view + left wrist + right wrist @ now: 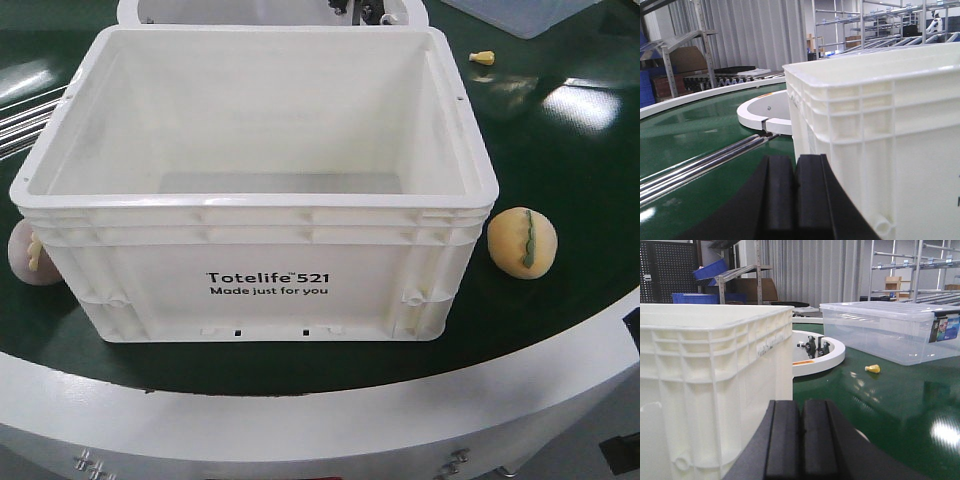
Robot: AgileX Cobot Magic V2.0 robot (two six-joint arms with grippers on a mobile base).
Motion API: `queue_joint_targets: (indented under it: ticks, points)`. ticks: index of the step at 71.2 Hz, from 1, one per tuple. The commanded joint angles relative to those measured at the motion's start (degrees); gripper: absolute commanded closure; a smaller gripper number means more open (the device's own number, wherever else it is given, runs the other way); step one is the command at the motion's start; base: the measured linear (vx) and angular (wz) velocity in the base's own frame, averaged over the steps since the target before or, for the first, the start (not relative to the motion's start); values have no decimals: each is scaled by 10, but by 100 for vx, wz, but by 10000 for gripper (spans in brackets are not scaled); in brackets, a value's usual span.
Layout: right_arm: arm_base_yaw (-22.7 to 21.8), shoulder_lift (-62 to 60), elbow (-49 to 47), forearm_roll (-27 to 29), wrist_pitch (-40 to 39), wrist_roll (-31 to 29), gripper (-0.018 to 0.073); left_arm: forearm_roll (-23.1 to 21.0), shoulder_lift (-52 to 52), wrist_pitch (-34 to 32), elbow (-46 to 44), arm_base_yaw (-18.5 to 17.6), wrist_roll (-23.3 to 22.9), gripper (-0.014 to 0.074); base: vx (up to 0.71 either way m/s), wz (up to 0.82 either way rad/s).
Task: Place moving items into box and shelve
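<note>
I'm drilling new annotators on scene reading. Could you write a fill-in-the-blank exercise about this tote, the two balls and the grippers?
1. The white box on the green table has ___ inside it.
2. The yellow-orange ball carries a ___ stripe.
3. The pinkish ball lies outside the box, on its ___ side.
4. The left gripper and right gripper are both ___.
Missing words: nothing; green; left; shut.

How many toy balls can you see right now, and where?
2. The yellow-orange ball sits on the green table right of the white box; the pinkish ball sits left, partly hidden by its corner. None shows inside.
</note>
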Motion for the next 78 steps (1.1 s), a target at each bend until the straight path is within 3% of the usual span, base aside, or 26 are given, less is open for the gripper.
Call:
queue_joint_targets:
  ticks: [1,8,28,45,55,78]
  points:
    - [-3,21,-46,-5,-41,-10,574,0,14,-4,-58,-3,0,623,0,0]
    - [-3,74,-98,4,-20,-7,574,0,55,57,-118,-3,-1,623,0,0]
    - [-3,310,-298,2,-22,-8,574,0,229,59,-259,-3,-2,623,0,0]
    - [-2,447,-401,-1,-43,-12,574,-1,341,-5,-326,-3,-16,623,0,0]
    - [-2,469,-404,1,-69,-8,574,0,375,-53,-332,-3,-67,623,0,0]
    - [-2,471,-404,1,-72,-8,574,0,383,-137,-331,-3,-69,623,0,0]
